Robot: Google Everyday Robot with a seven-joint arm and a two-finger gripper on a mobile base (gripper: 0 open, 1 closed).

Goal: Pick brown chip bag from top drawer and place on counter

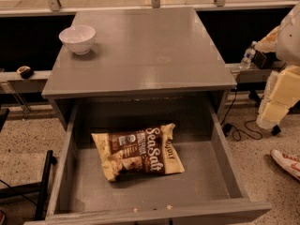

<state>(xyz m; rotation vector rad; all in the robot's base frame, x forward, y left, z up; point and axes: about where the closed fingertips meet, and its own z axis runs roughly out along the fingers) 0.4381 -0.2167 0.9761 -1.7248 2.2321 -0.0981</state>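
Observation:
The brown chip bag (139, 150) lies flat on the floor of the open top drawer (70, 172), left of its middle, with the white "Sea Salt" lettering facing up. The counter (140, 55) is the grey cabinet top just behind and above the drawer. My gripper (274, 108) hangs at the right edge of the view, beside the cabinet, well to the right of the drawer and apart from the bag. It holds nothing that I can see.
A white bowl (77, 38) stands at the counter's left edge. A water bottle (246, 57) and a dark box (262, 59) sit on a ledge at the right. Cables (241, 128) and a shoe (287, 162) lie on the floor at the right.

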